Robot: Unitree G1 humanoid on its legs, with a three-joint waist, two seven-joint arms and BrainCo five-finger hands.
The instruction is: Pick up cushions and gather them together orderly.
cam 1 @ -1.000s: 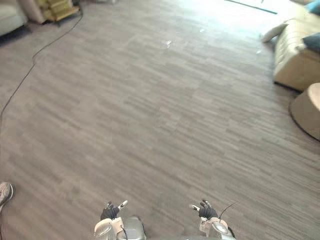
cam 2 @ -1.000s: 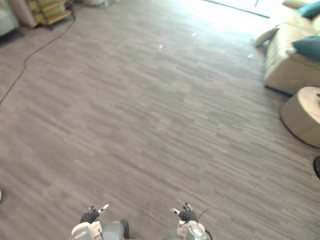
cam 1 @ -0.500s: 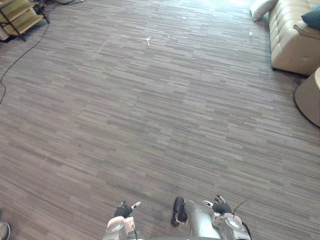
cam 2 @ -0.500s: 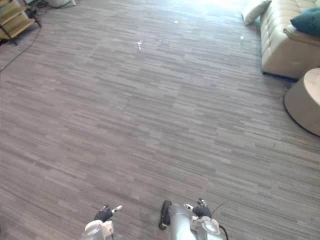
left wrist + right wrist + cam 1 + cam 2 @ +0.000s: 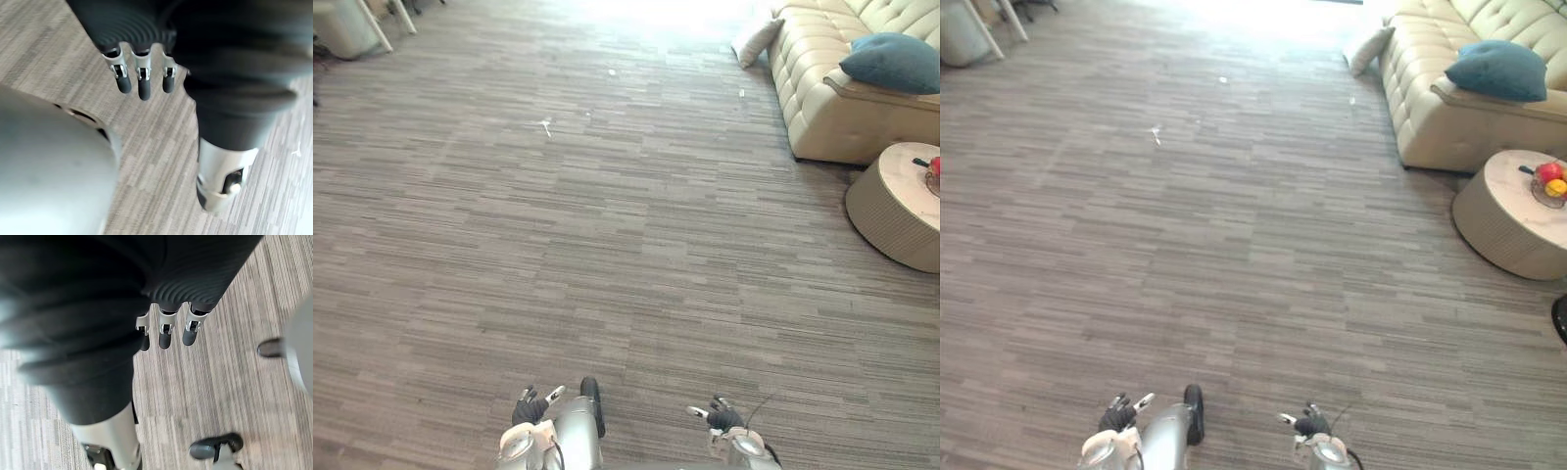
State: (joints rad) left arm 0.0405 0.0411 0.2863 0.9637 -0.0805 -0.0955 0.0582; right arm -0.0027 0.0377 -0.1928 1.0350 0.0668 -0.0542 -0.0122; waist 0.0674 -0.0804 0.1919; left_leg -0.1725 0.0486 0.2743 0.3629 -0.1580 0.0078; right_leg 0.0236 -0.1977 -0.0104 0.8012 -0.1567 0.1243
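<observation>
We held our left hand (image 5: pixel 143 85) and right hand (image 5: pixel 165 335) loose and empty, with the teal cushion (image 5: pixel 1498 69) on the sofa (image 5: pixel 1430 122) and the white cushion (image 5: pixel 1368 49) on the floor at its end, both well ahead to our right, nearer the right arm.

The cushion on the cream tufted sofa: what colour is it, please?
A teal cushion, clearest in the right eye view.
</observation>
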